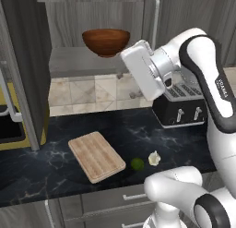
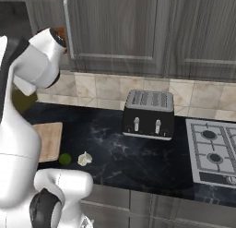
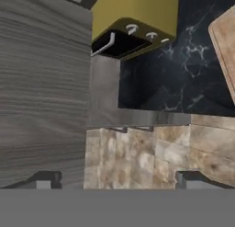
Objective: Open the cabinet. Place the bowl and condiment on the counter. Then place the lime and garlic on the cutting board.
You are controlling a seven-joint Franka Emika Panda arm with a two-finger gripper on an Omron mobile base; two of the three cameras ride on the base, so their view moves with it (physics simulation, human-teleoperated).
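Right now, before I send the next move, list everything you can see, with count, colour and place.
cabinet: one, dark grey, left door swung open
bowl: one, reddish-brown, on the cabinet shelf
cutting board: one, light tan, on the counter
counter: one, black with white veins
lime: one, green, beside the board
garlic: one, off-white, right of the lime
toaster: one, black and silver, against the tiled wall
hob: one, silver, far right
yellow appliance: one, left end of counter
pincer: one, dark tips, open, empty

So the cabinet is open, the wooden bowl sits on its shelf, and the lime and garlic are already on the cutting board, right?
Not quite. In the left base view the lime and garlic lie on the counter beside the cutting board, not on it. The cabinet is open, bowl on its shelf.
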